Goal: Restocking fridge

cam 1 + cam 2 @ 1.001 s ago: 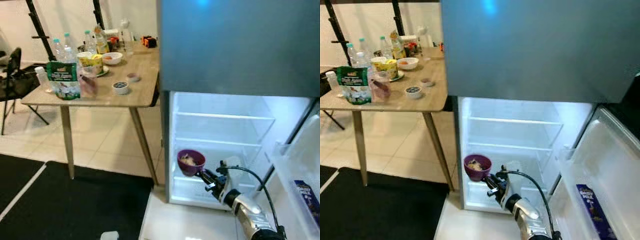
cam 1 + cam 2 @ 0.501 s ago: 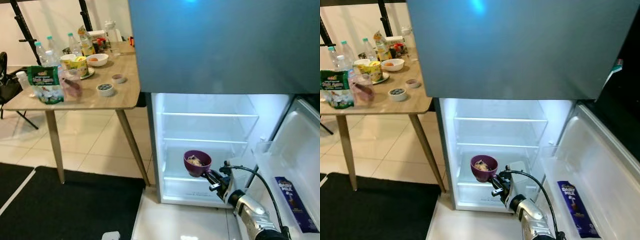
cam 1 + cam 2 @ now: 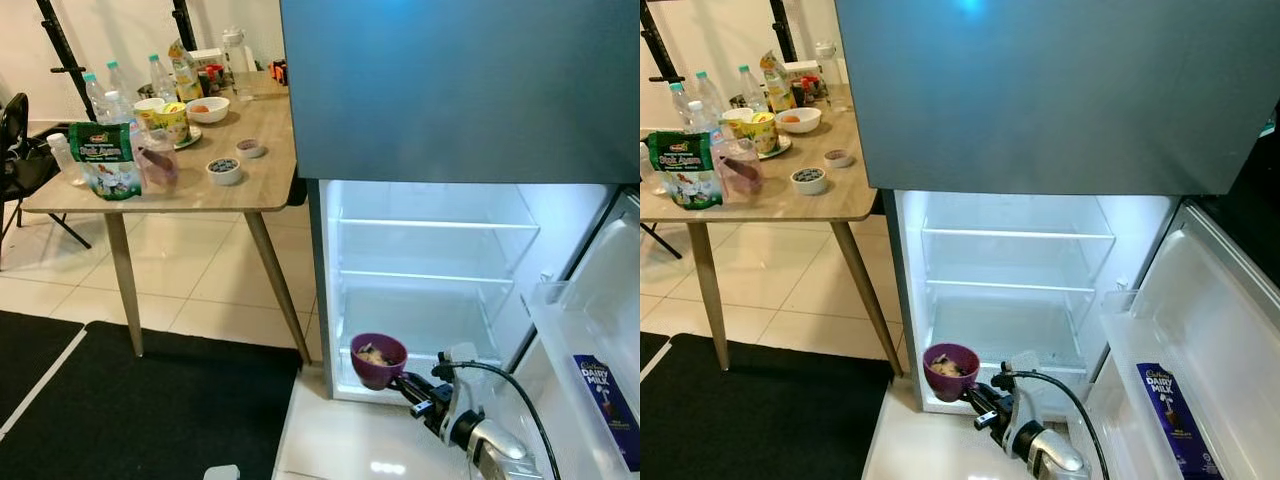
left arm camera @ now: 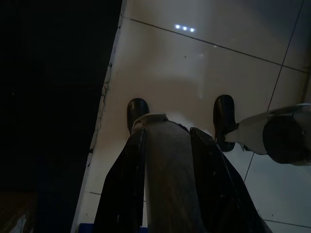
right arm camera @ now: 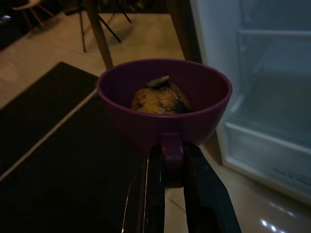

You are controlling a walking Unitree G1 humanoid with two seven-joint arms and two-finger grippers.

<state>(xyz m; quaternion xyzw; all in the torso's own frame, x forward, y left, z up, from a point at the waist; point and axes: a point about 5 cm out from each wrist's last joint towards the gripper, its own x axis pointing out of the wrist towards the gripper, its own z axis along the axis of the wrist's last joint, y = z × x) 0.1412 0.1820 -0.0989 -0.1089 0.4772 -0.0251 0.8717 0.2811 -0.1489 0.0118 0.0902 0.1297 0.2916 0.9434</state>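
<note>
Fridge open; right claw pinches round purple cup handle.

A: Supports?
B: Wooden table carrying water bottles, a green bag, a white bowl, two small dishes, and a yellow cup.
A: Fridge?
B: Glass shelves bare; door shelf holds a Dairy Milk bar.
A: Floor?
B: Pale tile, black mat.

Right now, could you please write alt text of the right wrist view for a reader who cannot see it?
The right gripper pinches the handle of a purple cup holding a brownish piece of food. Beyond the cup are the open fridge with bare lit shelves, a black mat and a table leg.
</note>
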